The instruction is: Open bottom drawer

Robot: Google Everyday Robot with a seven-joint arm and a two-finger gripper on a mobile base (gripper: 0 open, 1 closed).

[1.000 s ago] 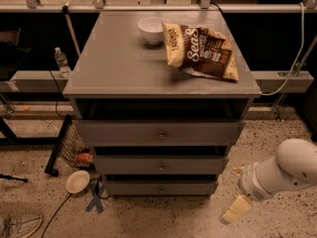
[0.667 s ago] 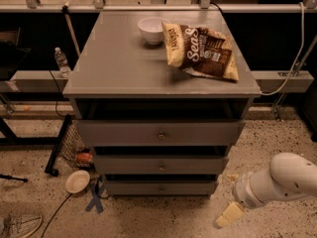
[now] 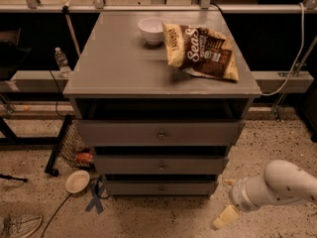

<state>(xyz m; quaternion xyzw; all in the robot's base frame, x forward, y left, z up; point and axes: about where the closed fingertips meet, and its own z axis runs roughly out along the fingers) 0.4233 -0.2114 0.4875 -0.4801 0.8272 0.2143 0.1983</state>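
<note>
The grey cabinet (image 3: 124, 73) stands in the middle of the camera view with three drawers. The bottom drawer (image 3: 161, 188) is the lowest and slimmest front, close to the floor, with a small round knob at its centre. It looks shut or nearly so. The middle drawer (image 3: 161, 165) and the taller top drawer (image 3: 159, 133) sit above it. My gripper (image 3: 225, 217) hangs at the end of the white arm (image 3: 277, 185) at the lower right. It is low over the floor, to the right of the bottom drawer, below its level and apart from it.
A white bowl (image 3: 151, 29) and a chip bag (image 3: 203, 51) lie on the cabinet top. On the floor at the left are a round dish (image 3: 77, 181), a blue tape cross (image 3: 96, 196), a cable and a shoe (image 3: 20, 226). A water bottle (image 3: 61, 62) stands on the left ledge.
The arm and gripper have moved a little left and down, closer to the cabinet's lower right corner. The drawers have not moved.
</note>
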